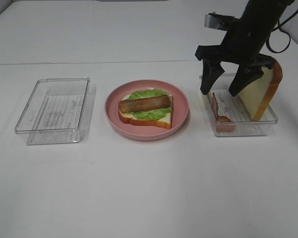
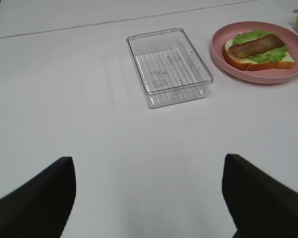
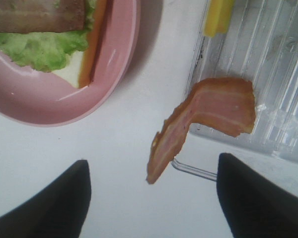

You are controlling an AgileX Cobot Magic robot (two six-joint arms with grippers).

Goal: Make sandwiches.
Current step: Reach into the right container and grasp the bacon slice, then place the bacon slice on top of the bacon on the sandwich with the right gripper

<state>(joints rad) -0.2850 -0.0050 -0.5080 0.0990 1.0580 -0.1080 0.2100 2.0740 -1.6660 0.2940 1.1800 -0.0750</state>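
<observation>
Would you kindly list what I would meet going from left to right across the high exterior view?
Left clear container → pink plate holding the open sandwich → right clear container, with a bacon strip at its left side and a bread slice leaning at its right.

This looks like a robotics lab bench rather than a kitchen. A plain white table (image 1: 149,198) fills every view, and a black robot arm (image 1: 253,25) hangs over it. The food is toy: a sandwich (image 1: 145,109) on a pink plate (image 1: 146,135), in a row between a left box (image 1: 53,105) and a right box (image 1: 244,126), both clear plastic.
</observation>
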